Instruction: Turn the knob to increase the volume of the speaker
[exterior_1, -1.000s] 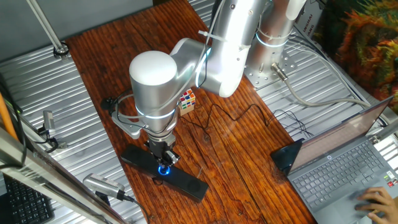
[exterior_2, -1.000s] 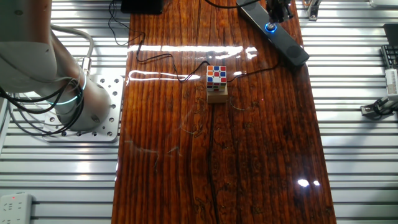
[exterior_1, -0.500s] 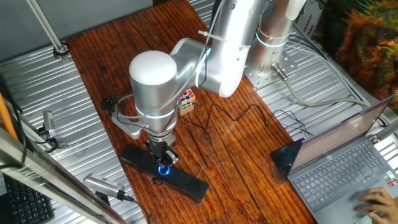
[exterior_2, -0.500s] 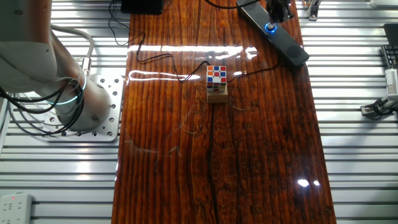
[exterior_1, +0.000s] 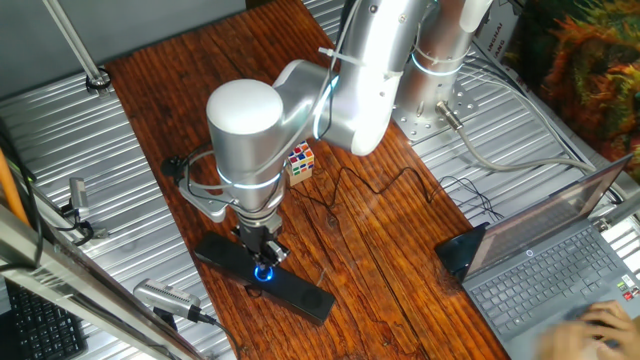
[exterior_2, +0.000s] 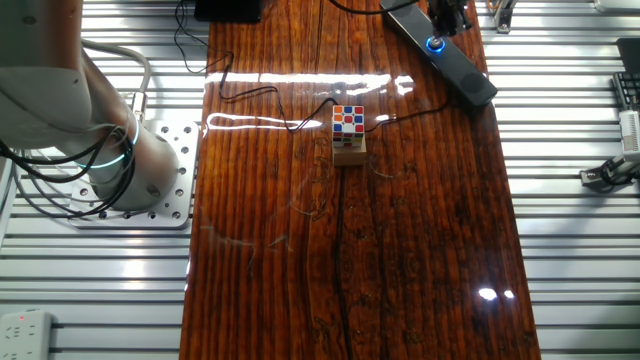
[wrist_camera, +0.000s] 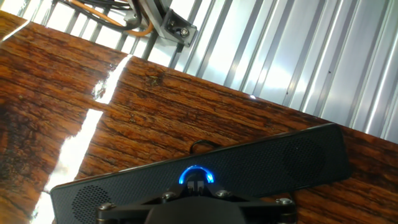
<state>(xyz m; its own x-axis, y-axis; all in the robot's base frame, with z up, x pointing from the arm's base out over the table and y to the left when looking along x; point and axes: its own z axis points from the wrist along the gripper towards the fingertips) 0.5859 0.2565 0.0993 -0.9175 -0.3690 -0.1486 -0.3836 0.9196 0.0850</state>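
— Where's the knob?

— The knob (wrist_camera: 196, 177) glows blue at the middle of the speaker (wrist_camera: 292, 163), which lies slantwise near the edge of the wooden table (exterior_1: 400, 260).

— And the gripper?

— The gripper (exterior_1: 262, 256) sits directly over the knob, fingers down at it. I cannot tell if the jaws are clenched on it.

— Anything else?

— A colour cube (exterior_2: 348, 128) mid-table, a laptop (exterior_1: 560, 262) at the side.
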